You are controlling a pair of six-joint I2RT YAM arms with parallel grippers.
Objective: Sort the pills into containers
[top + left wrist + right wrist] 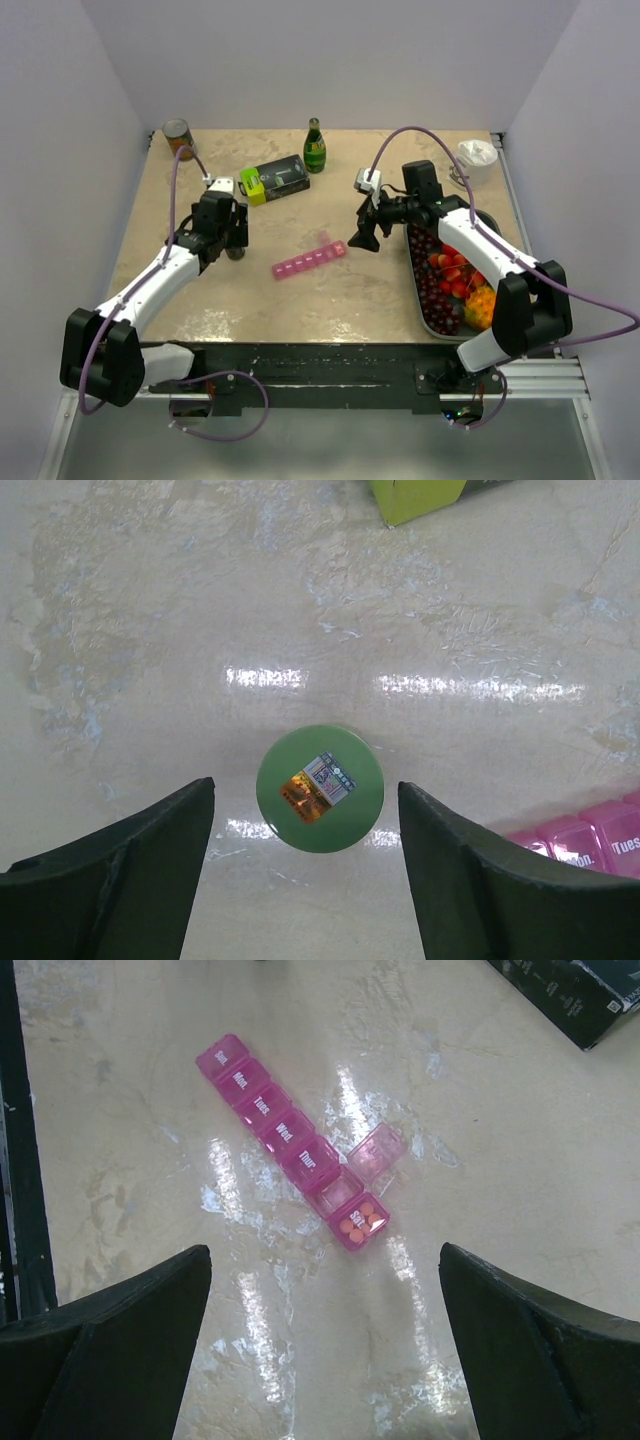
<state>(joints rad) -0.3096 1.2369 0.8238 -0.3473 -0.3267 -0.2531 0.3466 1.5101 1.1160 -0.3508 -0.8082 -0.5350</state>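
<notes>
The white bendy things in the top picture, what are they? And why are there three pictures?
They are two robot arms bolted to a table. The top picture looks down on both; the others come from a camera on each wrist, so the dark shapes are fingers. The left gripper is open around a round green lid, not touching it. The right gripper is open above the pink pill box; its Sat compartment holds orange pills. A can, bottle and fruit tray stand nearby. Nothing is held.
</notes>
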